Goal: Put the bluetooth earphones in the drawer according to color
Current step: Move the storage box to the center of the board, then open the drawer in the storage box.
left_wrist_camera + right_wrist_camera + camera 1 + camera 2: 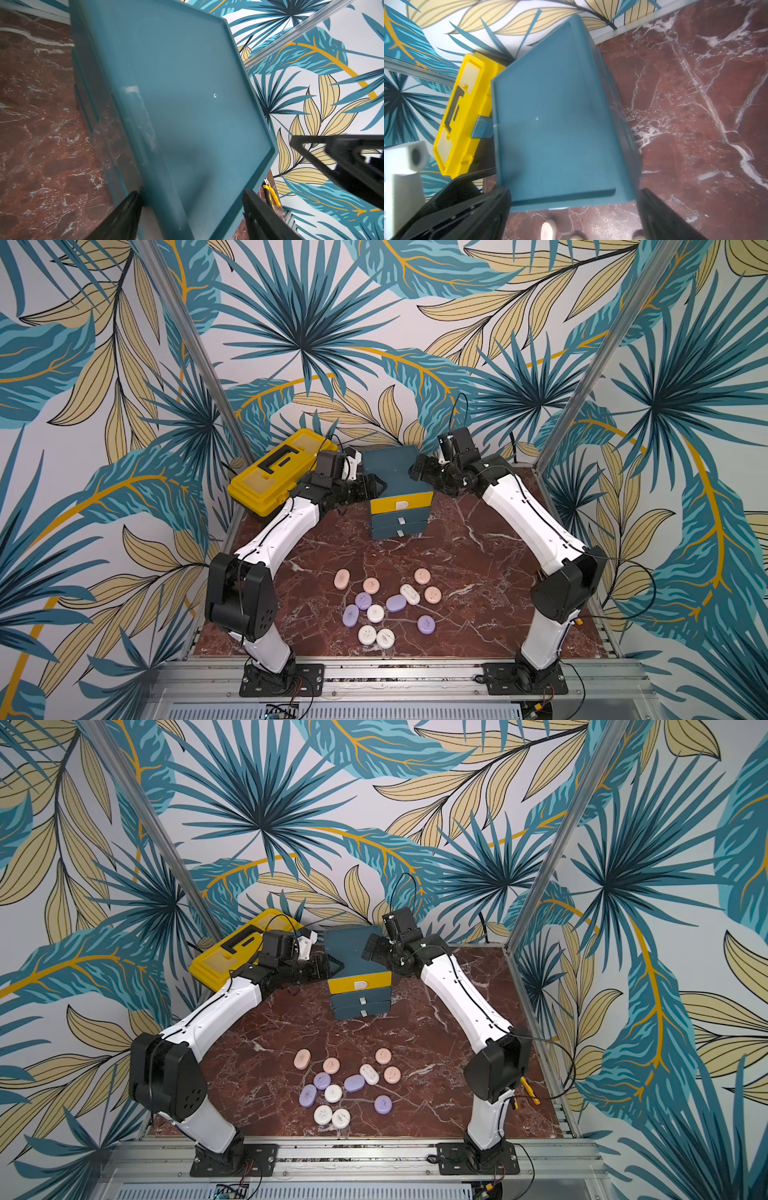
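Pastel oval earphone cases (396, 603) lie unsorted.
Left tool (380, 486), right tool (415, 469) gape empty beside boxy teal chest (392, 470); a drawer (401, 504) likely needs pulling.

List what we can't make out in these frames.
Drawer chest: contents hidden behind closed fronts, both top views.
Earphones: markings too small in both top views; cut off by the frame edge in the right wrist view.
Yellow toolbox: partly behind the left arm, both top views.
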Motion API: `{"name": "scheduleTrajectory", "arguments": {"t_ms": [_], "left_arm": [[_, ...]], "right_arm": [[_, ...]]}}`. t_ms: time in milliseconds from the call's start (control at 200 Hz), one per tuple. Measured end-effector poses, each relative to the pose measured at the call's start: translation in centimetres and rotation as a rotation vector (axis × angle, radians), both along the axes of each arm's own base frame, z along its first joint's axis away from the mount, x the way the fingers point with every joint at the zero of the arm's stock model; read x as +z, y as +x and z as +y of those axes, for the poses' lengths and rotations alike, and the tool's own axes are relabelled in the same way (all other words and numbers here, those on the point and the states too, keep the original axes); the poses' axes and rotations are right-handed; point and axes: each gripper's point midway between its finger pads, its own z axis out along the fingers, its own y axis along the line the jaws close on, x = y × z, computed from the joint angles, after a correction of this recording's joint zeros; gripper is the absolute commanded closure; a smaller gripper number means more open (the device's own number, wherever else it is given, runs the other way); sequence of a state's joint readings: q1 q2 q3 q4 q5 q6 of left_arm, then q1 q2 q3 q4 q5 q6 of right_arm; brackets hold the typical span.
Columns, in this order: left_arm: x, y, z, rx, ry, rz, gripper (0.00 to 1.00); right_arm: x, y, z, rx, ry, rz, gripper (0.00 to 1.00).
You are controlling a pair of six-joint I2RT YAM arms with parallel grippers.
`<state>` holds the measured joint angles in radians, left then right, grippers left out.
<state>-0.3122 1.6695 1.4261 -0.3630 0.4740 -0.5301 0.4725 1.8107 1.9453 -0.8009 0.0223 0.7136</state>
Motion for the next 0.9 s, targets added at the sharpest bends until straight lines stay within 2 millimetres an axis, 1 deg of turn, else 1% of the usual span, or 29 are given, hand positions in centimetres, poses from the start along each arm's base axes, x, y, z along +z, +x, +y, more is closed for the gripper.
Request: {"name": "scheduleTrajectory", "arguments": {"t_ms": [55, 125, 195, 316, 426, 496, 566, 636, 751, 902], "left_arm": [[-0.1, 0.0, -0.1, -0.004, -0.002, -0.001, 0.19], [-0.3, -0.1, -0.1, -0.006, -0.001, 0.002, 0.2], [-0.4, -0.1, -0.1, -0.009, -0.003, 0.002, 0.2], [-0.5, -0.2, -0.2, -0.015, -0.007, 0.005, 0.21], [-0.8, -0.4, -0.3, -0.022, -0.012, 0.01, 0.22], [-1.0, -0.5, -0.4, -0.024, -0.014, 0.012, 0.22], [-1.3, -0.6, -0.6, -0.028, -0.014, 0.018, 0.22], [-1.4, -0.9, -1.0, -0.035, -0.017, 0.021, 0.22], [-1.5, -1.4, -2.0, -0.054, -0.024, 0.027, 0.22], [-1.5, -1.9, -3.0, -0.074, -0.032, 0.028, 0.23]], "right_arm": [[0.3, -0.4, -0.6, -0.013, 0.004, -0.012, 0.01], [-0.3, -1.1, -1.2, -0.03, 0.011, -0.005, 0.01], [-1.9, -2.2, -1.8, -0.05, 0.03, 0.019, 0.02], [-5.3, -5.1, -2.3, -0.094, 0.105, 0.076, 0.04], [-7.8, -7.4, -1.8, -0.121, 0.197, 0.098, 0.06], [-8.7, -8.4, -1.1, -0.126, 0.259, 0.095, 0.06], [-9.1, -8.8, -0.3, -0.128, 0.324, 0.076, 0.07], [-9.2, -8.8, 0.3, -0.133, 0.386, 0.047, 0.07], [-9.1, -8.1, 0.8, -0.15, 0.488, -0.007, 0.09], [-8.0, -6.8, 1.6, -0.167, 0.62, -0.087, 0.13]]}}
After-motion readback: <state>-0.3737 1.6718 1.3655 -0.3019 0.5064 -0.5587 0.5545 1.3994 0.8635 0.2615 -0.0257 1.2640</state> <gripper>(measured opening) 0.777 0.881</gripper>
